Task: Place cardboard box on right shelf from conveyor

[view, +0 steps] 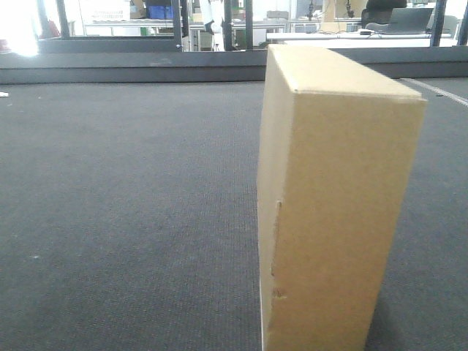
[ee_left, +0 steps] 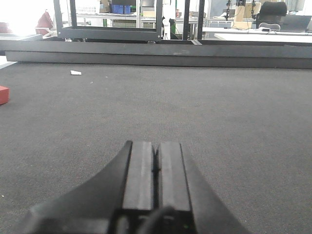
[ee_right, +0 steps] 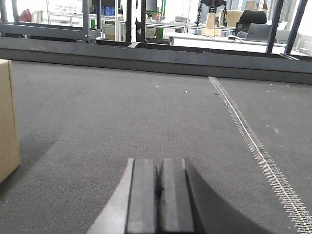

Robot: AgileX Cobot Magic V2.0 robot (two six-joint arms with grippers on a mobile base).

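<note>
The cardboard box (view: 333, 205) stands upright on the conveyor (view: 124, 212); left gripper (ee_left: 156, 168) and right gripper (ee_right: 158, 187) hover above the belt, both closed, empty.

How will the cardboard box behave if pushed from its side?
The cardboard box stands tall on a narrow face, so a high push would probably tip it. Its walls look stiff, yet the slit hints they may crease. The woven conveyor likely resists sliding.

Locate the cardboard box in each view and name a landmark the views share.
Front view: cardboard box stands upright, right of centre, on the conveyor.
Left wrist view: not in it.
Right wrist view: only a slice of the cardboard box shows, at the left border.
Shared landmark: the dark raised rim along the belt's far side.
</note>
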